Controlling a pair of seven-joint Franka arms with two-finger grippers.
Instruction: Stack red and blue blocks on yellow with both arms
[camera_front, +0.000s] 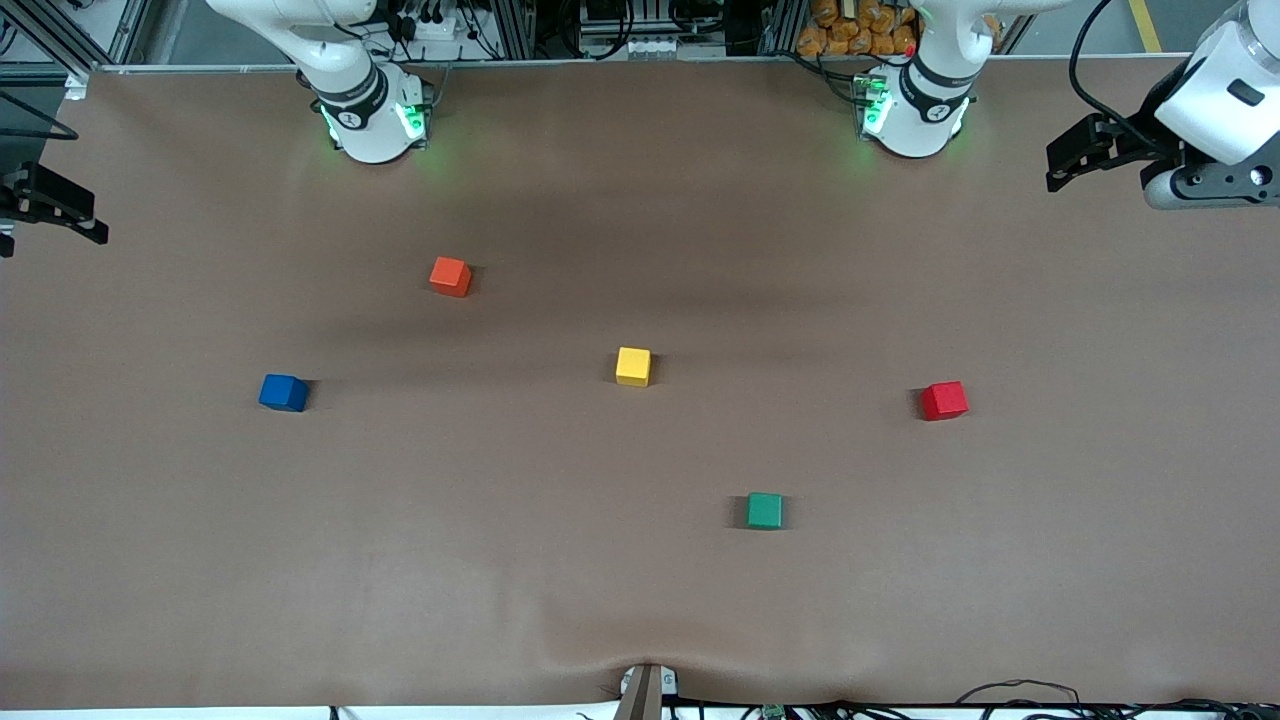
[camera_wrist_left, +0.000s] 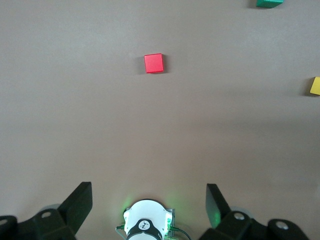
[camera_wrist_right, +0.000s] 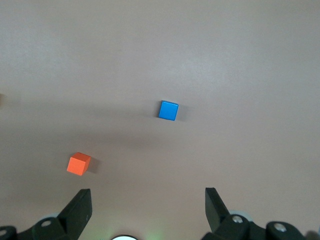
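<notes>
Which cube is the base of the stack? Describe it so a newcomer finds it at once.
Start at the middle of the brown table, midway between the two arms' ends. The yellow cube sits there alone, nothing stacked on it. It is the only yellow one; its neighbours are orange-red and green.

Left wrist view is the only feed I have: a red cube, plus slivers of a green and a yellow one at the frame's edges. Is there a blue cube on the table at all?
Observer: Yes. The blue cube sits alone on the table, toward the right arm's end.
Operator: Is anything stacked on the yellow one yet?
Observer: No. The yellow cube stands bare mid-table, between the blue cube and the red cube.
Operator: Where is the right gripper?
Observer: The right gripper hangs high over its end of the table, jaws open and empty, above the blue cube.
Operator: Any lookalikes I should avoid?
Observer: One: an orange-red cube, farther from the front camera than the blue cube.
</notes>
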